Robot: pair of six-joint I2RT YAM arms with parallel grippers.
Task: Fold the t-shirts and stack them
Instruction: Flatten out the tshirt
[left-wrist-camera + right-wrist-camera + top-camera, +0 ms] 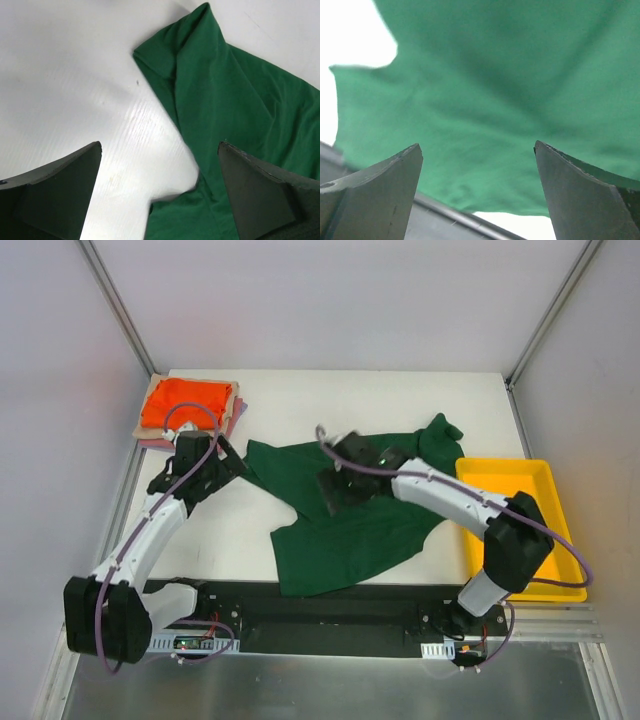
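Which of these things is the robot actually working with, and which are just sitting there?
Part of the job: the dark green t-shirt, lying unfolded; the folded stack, orange shirt on top, in the far left corner.
Just lying about: the yellow tray, at the right edge.

Dark green short-sleeved t-shirt (340, 540), unfolded and rumpled, spread across the middle of the white surface (400, 400). One sleeve bunched toward the far right, the other pointing left, hem toward the near edge. Well apart, in the far left corner, a neat stack of folded tees: bright orange t-shirt (185, 400) on top, tan t-shirt (238, 410) beneath, pink t-shirt (150, 443) at the bottom, only edges of those two showing.
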